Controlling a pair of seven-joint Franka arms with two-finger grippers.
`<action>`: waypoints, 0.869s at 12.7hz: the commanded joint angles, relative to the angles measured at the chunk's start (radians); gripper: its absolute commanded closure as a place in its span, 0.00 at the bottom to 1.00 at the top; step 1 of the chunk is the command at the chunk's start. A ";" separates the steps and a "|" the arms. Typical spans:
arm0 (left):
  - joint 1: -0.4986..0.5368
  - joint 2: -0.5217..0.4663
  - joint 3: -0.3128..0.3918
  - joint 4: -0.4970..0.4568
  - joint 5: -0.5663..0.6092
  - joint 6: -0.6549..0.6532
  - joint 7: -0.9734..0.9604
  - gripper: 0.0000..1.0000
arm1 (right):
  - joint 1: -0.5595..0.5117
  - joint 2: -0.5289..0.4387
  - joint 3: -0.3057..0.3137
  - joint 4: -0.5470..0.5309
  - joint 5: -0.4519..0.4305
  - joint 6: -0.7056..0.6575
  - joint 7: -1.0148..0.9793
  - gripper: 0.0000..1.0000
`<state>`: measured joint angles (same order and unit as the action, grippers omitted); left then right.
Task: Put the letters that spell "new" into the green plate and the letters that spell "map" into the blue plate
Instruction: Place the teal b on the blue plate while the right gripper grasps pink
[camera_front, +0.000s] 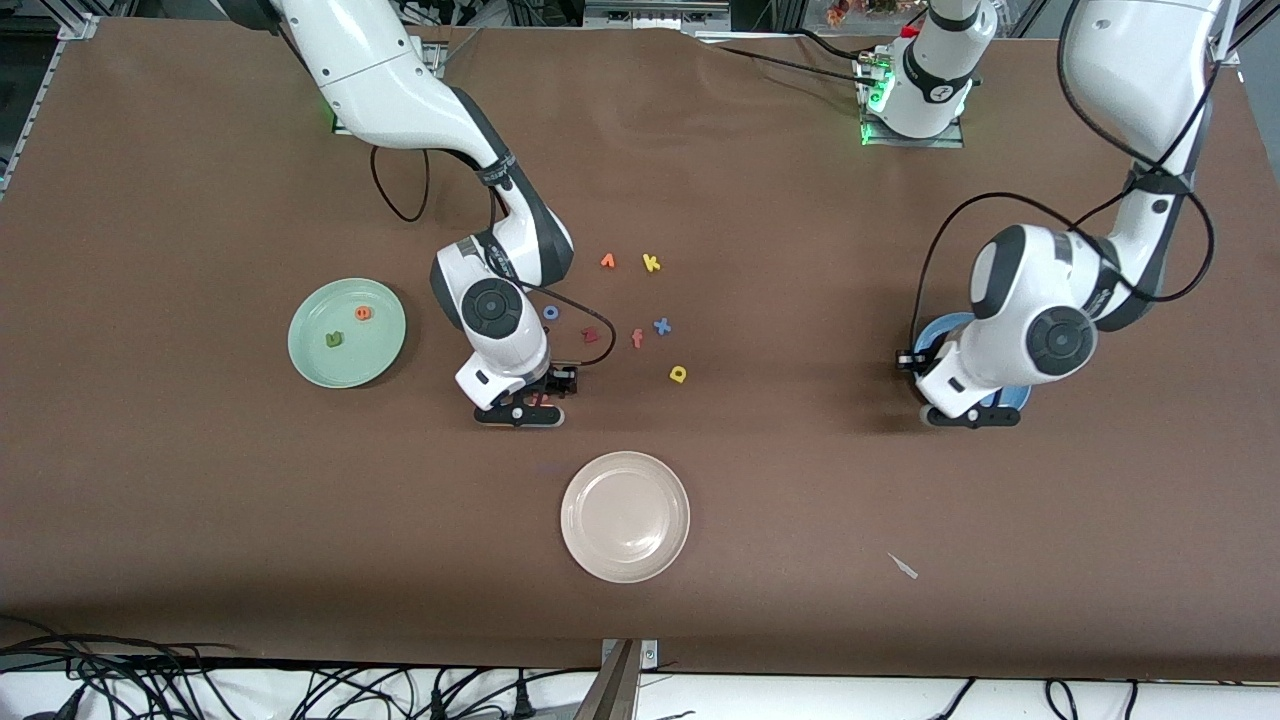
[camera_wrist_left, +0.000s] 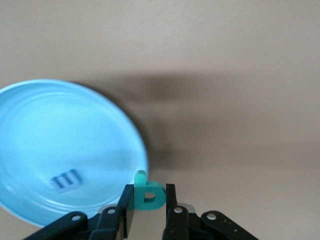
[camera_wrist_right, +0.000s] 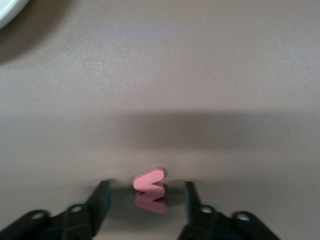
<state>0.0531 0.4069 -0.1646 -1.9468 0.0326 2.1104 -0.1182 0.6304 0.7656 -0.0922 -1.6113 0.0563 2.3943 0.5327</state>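
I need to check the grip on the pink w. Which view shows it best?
The right wrist view: the pink w lies on the table between the right end effector fingers, which stand apart from it. In the front view it is mostly hidden under that arm. The left wrist view misses it.

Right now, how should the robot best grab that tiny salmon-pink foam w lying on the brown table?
From straight above, pinching across the salmon-pink foam w on its two outer edges. It lies flat and thin, so only its sides offer grip. The right gripper already straddles it, one finger on each side, not yet touching.
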 joint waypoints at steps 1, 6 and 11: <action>0.075 -0.076 -0.010 -0.104 0.007 0.046 0.127 0.90 | 0.002 0.012 -0.001 0.022 -0.009 -0.007 -0.008 0.70; 0.113 -0.017 -0.009 -0.101 0.085 0.069 0.215 0.37 | -0.006 -0.005 -0.017 0.024 -0.013 -0.010 0.015 0.86; 0.088 -0.013 -0.041 -0.012 0.078 -0.015 0.187 0.00 | -0.005 -0.188 -0.174 -0.066 -0.018 -0.217 -0.066 0.86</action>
<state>0.1548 0.3900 -0.1812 -2.0059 0.1067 2.1445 0.0810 0.6279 0.6873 -0.2079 -1.5888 0.0516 2.2451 0.5267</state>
